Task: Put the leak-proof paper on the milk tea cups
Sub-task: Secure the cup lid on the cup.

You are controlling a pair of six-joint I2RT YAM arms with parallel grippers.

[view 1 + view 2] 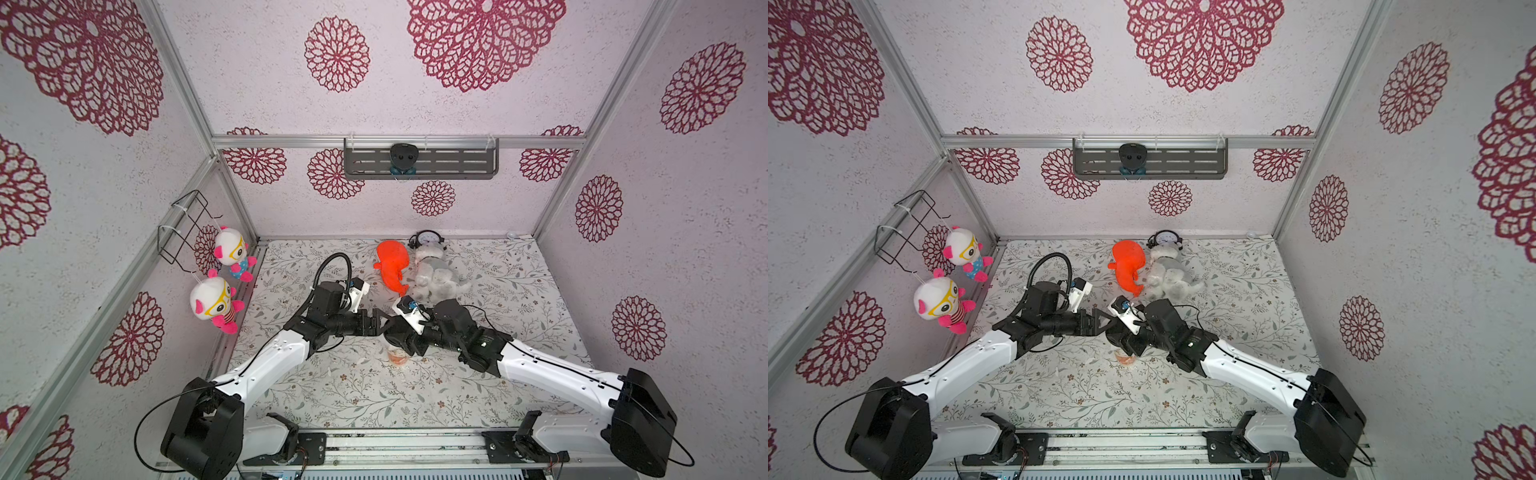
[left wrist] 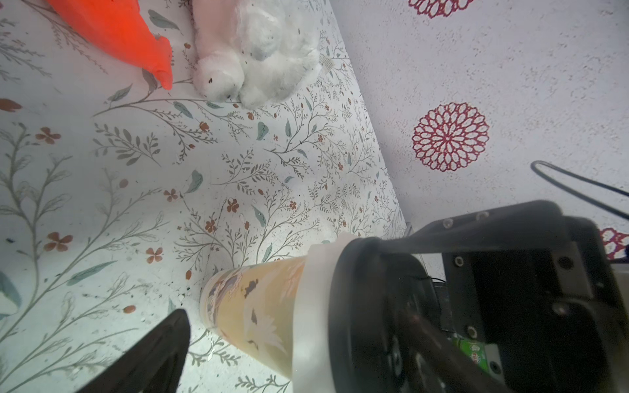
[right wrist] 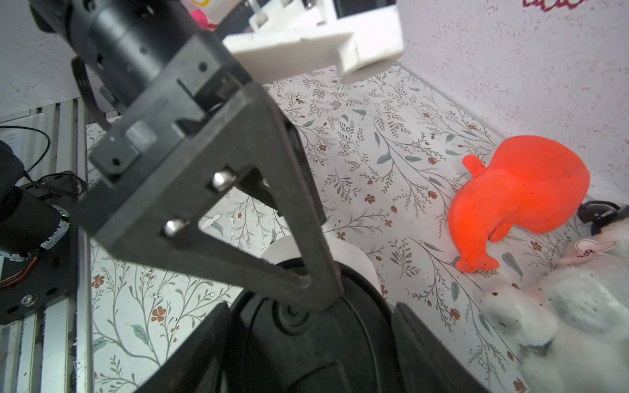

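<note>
The milk tea cup (image 2: 258, 306) stands mid-table and is mostly hidden under both grippers in both top views (image 1: 397, 358) (image 1: 1126, 358). The leak-proof paper (image 2: 313, 306) is draped over its mouth and hangs as a white band round the rim (image 3: 357, 258). A black round lid (image 3: 306, 354) sits on top of the paper (image 2: 367, 306). My right gripper (image 3: 309, 306) (image 1: 395, 338) comes from above, its fingers against opposite edges of the lid. My left gripper (image 1: 380, 322) (image 2: 289, 350) is open. One of its triangular fingers (image 3: 272, 245) rests its tip on the lid's top.
An orange toy (image 1: 392, 266), a white plush (image 1: 436, 276) and a small alarm clock (image 1: 427, 239) lie behind the cup near the back wall. Two plush dolls (image 1: 230, 251) (image 1: 212, 303) hang by a wire rack (image 1: 183, 226) on the left wall.
</note>
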